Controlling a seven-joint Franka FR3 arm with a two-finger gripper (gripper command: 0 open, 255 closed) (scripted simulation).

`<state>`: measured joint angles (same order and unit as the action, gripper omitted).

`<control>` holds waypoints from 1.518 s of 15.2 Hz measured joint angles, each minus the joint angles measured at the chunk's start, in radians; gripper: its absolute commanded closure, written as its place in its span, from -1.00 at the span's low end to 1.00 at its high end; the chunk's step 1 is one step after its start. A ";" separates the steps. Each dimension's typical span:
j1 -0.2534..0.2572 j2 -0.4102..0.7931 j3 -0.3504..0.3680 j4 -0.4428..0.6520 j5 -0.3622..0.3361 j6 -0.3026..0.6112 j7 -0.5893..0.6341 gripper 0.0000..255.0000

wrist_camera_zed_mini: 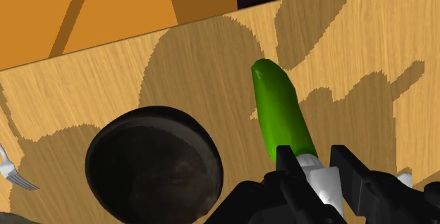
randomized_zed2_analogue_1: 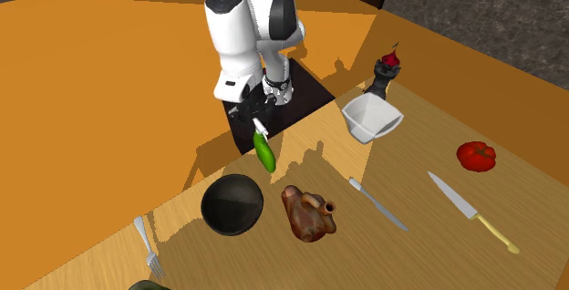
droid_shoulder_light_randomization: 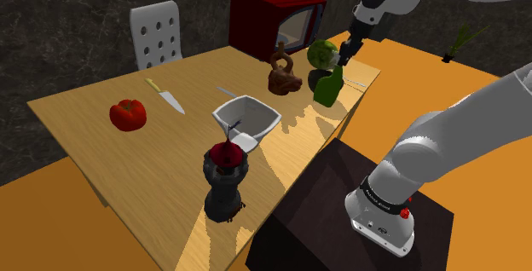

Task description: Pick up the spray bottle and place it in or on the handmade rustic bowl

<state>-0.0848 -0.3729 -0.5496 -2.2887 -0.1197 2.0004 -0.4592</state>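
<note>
The end effector (randomized_zed2_analogue_1: 258,124) is closed on the white neck of the green spray bottle (randomized_zed2_analogue_1: 264,154), one black finger on each side of it (the wrist view shows the clasp plainly). The bottle hangs below the fingers, near the edge of the tabletop (randomized_zed2_analogue_1: 410,261) on the stand's side. It seems lifted clear of the wood, though I cannot be fully sure of the gap.

In the second exterior view the bottle's long axis runs from about 11 o'clock at the neck to 5 o'clock at the base, so the base points away from the hand.

The relation that matters now is the way to the dark round bowl (randomized_zed2_analogue_1: 232,204). In that same view it lies at about 7 o'clock from the end effector, near but not under it. The brown jug (randomized_zed2_analogue_1: 308,213) stands just beside the bowl, at its 3 o'clock.

I judge the grasp as done and the carry as the step in hand. The base must come over the bowl's rim first, without brushing the jug.
</note>
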 measured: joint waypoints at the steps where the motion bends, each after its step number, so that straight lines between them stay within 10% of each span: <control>1: 0.000 -0.002 0.001 0.016 0.000 -0.018 -0.001 1.00; 23: 0.012 -0.013 0.038 0.292 0.014 -0.304 0.014 1.00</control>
<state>-0.0725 -0.3863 -0.5115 -1.9969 -0.1055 1.6960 -0.4454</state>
